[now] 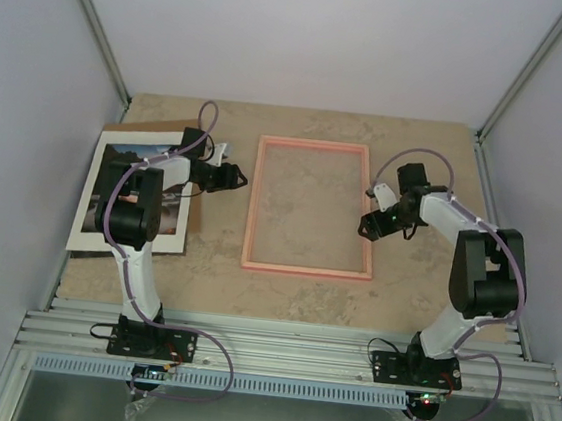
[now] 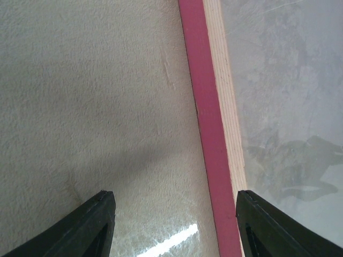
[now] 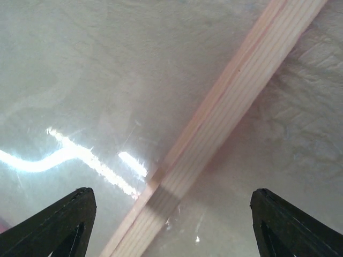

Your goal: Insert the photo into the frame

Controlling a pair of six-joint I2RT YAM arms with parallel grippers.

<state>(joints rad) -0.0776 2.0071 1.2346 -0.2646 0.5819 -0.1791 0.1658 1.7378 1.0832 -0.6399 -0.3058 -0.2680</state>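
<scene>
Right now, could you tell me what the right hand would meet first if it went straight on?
Probably the frame: its right rail lies between the open fingers of the right hand, though depth is unclear.

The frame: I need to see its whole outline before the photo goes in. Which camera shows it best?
Top external: the frame lies flat on the table, all four sides in view. Left wrist shows only a stretch of one pink-and-wood side; right wrist only a diagonal strip of pale wood.
</scene>
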